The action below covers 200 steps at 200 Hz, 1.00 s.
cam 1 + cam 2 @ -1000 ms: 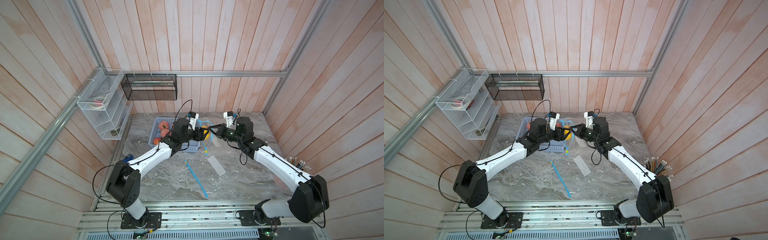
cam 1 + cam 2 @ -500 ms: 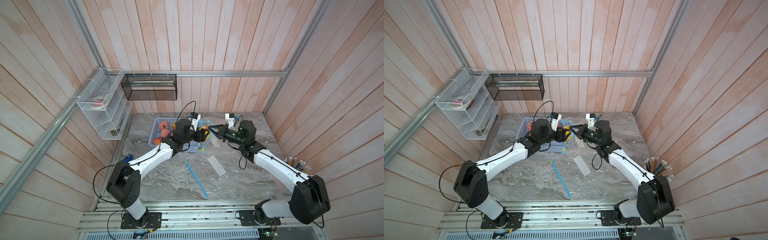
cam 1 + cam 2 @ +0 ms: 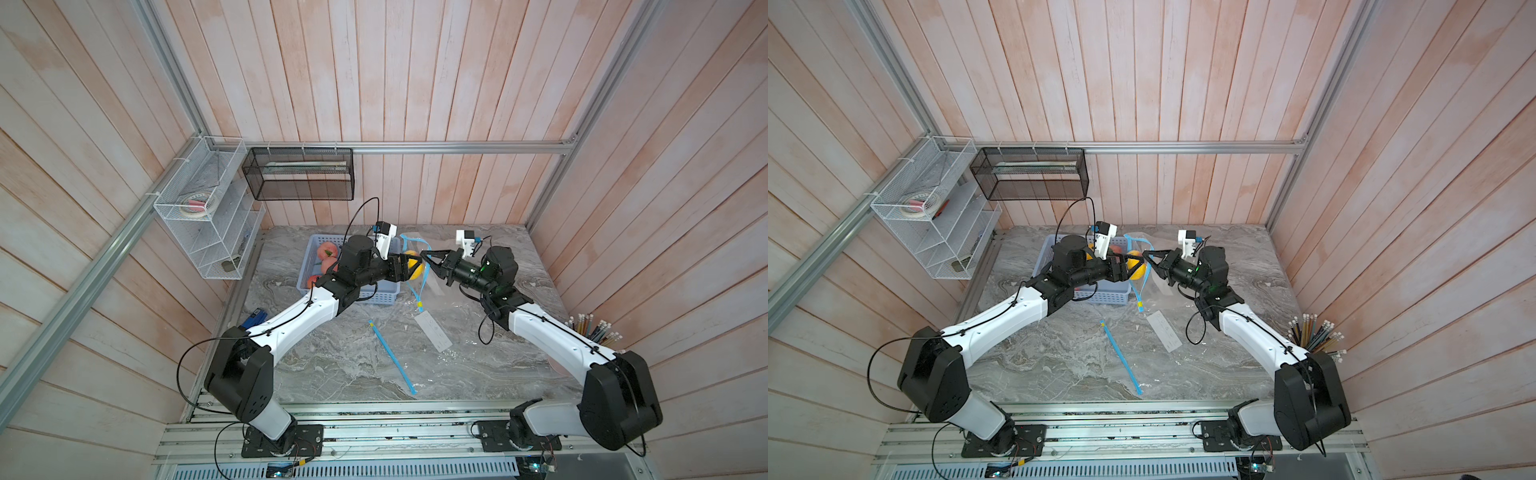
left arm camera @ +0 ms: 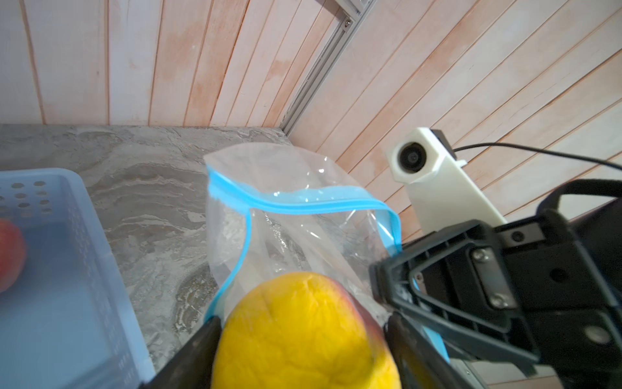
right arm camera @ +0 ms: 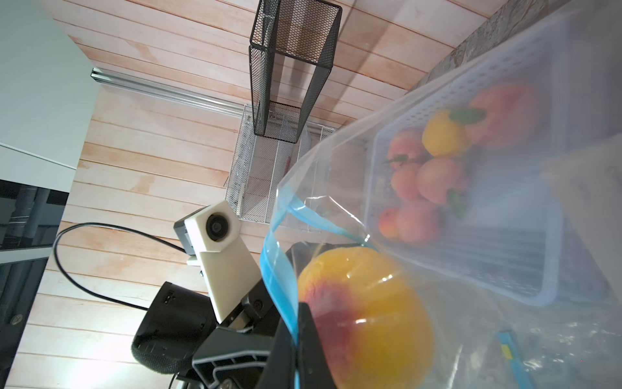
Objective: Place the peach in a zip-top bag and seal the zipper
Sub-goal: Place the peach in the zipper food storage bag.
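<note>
Overhead, the peach is a yellow spot near the table's back edge. Wrist views show my left gripper clasping its dimpled skin and my right gripper pinching the glossy bag by its blue rim.

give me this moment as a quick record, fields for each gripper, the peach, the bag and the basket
left gripper: peach between its fingers, at the mouth of the zip-top bag
right gripper: shut on the blue zipper rim, holding the bag up
peach: yellow with a red blush
zip-top bag: clear, mouth open, unsealed
basket: pale blue, beside the bag, more peaches inside
</note>
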Motion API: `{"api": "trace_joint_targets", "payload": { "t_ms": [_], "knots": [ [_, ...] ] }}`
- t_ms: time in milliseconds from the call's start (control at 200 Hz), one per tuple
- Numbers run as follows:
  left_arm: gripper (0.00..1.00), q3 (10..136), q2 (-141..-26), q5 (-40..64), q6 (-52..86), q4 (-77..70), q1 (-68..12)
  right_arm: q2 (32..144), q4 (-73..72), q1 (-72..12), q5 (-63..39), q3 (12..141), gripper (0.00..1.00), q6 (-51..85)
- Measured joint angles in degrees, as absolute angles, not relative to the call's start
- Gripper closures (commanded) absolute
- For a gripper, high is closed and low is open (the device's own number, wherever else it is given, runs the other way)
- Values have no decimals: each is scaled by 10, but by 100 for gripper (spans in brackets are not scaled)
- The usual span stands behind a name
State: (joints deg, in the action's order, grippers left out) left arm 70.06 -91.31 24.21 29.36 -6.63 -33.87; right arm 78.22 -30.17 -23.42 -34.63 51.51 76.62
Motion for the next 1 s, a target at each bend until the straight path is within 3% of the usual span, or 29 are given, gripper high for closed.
{"api": "trace_joint_targets", "payload": {
  "t_ms": [210, 560, 1000],
  "knots": [
    [23, 682, -913, 233, 351, -93, -342, 793, -332, -234, -346, 505, 100, 801],
    [4, 681, -913, 193, 413, -67, -336, 823, -349, -231, -351, 505, 100, 832],
    [4, 682, -914, 226, 471, -68, -317, 852, -404, -231, -361, 471, 100, 892]
  ]
}}
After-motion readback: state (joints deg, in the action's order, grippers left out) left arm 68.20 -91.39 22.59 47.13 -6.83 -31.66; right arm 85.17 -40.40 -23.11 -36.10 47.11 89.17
